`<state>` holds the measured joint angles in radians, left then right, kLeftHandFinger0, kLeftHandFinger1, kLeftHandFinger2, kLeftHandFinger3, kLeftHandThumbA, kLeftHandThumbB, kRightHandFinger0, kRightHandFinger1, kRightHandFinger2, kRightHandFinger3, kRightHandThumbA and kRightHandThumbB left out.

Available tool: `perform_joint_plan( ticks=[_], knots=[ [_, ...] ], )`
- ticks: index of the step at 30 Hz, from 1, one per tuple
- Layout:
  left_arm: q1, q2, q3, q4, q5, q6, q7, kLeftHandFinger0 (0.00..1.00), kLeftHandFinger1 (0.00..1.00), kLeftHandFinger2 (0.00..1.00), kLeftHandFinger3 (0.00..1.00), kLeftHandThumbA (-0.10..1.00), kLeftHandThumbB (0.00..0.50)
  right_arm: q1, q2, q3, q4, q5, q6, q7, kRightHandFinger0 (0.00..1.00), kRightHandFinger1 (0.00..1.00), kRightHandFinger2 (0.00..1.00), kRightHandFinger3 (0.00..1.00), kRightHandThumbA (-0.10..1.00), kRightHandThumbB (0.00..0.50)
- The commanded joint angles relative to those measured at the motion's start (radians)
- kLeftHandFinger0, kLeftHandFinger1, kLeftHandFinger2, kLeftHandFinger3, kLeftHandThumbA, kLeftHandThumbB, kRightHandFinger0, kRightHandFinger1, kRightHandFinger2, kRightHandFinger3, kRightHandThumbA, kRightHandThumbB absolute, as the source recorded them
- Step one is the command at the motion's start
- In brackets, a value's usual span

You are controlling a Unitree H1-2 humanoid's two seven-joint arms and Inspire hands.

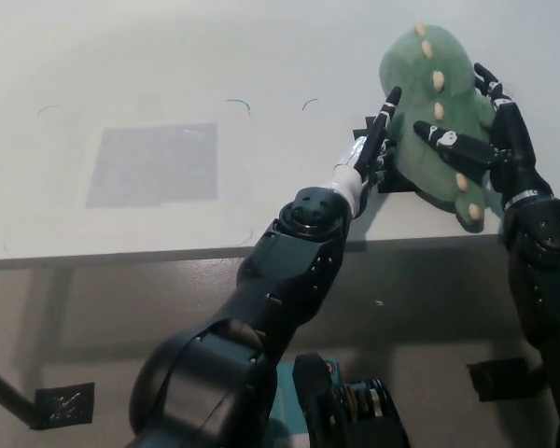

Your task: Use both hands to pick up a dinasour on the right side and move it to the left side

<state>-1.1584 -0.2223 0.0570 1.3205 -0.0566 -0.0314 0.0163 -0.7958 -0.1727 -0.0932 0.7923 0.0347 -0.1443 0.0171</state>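
A green plush dinosaur (429,75) with cream spikes down its back lies on the white table (261,56) at the far right, near the front edge. My left hand (375,149) reaches in from the lower middle. It looks dark here with a pale wrist, and its fingers lie straight along the dinosaur's left side, touching it. My black right hand (490,140) wraps the dinosaur's right side, fingers up along its edge and thumb laid across its back. The toy rests on the table between the two hands.
A grey square patch (154,163) marks the table's left part. The table's front edge (121,254) runs across the middle of the picture, with the floor below it. Two small dark marks (238,103) lie behind the patch.
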Motion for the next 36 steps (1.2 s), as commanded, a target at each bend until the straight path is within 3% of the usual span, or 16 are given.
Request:
perform_joint_plan(
  ticks=[1,6,11,13,20,21,23,26,33,35,36],
  knots=[
    [-0.078,-0.039,-0.02,-0.021,0.01,-0.002,-0.009,1.0,1.0,1.0,1.0,1.0,0.305,-0.042,0.034,0.012,-0.014,0.017,-0.061,0.021,1.0,1.0,1.0,1.0,1.0,0.096],
    [-0.063,-0.029,-0.022,-0.033,0.007,-0.003,-0.017,1.0,1.0,1.0,1.0,1.0,0.288,-0.043,0.042,0.014,0.005,0.021,-0.074,0.03,1.0,1.0,1.0,1.0,1.0,0.067],
    [-0.02,-0.021,-0.022,-0.046,0.005,-0.026,-0.018,1.0,1.0,1.0,1.0,1.0,0.277,-0.04,0.065,0.018,0.05,0.011,-0.088,0.012,1.0,1.0,1.0,1.0,1.0,0.103],
    [-0.016,-0.019,-0.023,-0.047,0.006,-0.03,-0.019,1.0,1.0,1.0,1.0,1.0,0.261,-0.039,0.069,0.019,0.053,0.009,-0.09,0.009,1.0,1.0,1.0,1.0,1.0,0.096],
    [0.058,0.004,-0.034,-0.061,0.02,-0.05,-0.004,1.0,1.0,1.0,1.0,1.0,0.302,-0.028,0.109,0.054,0.124,-0.032,-0.123,-0.019,1.0,1.0,1.0,1.0,1.0,0.088],
    [0.068,0.009,-0.023,-0.061,0.008,-0.042,-0.002,1.0,1.0,1.0,1.0,1.0,0.318,-0.029,0.117,0.06,0.133,-0.034,-0.119,-0.02,1.0,1.0,1.0,1.0,1.0,0.068],
    [0.092,0.033,-0.02,-0.058,0.008,-0.061,0.002,1.0,1.0,1.0,1.0,1.0,0.282,-0.042,0.145,0.083,0.188,-0.054,-0.128,-0.038,1.0,1.0,1.0,1.0,1.0,0.008],
    [0.11,0.056,-0.008,-0.055,0.002,-0.077,0.023,1.0,1.0,1.0,1.0,1.0,0.279,-0.063,0.176,0.114,0.23,-0.078,-0.143,-0.068,1.0,1.0,1.0,1.0,1.0,0.0],
    [0.164,0.117,0.024,-0.088,-0.02,-0.107,0.024,1.0,1.0,1.0,1.0,1.0,0.321,-0.106,0.245,0.166,0.298,-0.095,-0.163,-0.098,1.0,1.0,1.0,1.0,1.0,0.02],
    [0.189,0.146,0.038,-0.119,-0.029,-0.127,0.029,1.0,1.0,1.0,1.0,1.0,0.266,-0.119,0.283,0.174,0.314,-0.084,-0.139,-0.091,1.0,1.0,1.0,1.0,1.0,0.095],
    [0.195,0.152,0.046,-0.131,-0.037,-0.123,0.024,1.0,1.0,1.0,1.0,1.0,0.247,-0.123,0.292,0.175,0.319,-0.082,-0.137,-0.094,1.0,1.0,1.0,1.0,1.0,0.096]
  ],
)
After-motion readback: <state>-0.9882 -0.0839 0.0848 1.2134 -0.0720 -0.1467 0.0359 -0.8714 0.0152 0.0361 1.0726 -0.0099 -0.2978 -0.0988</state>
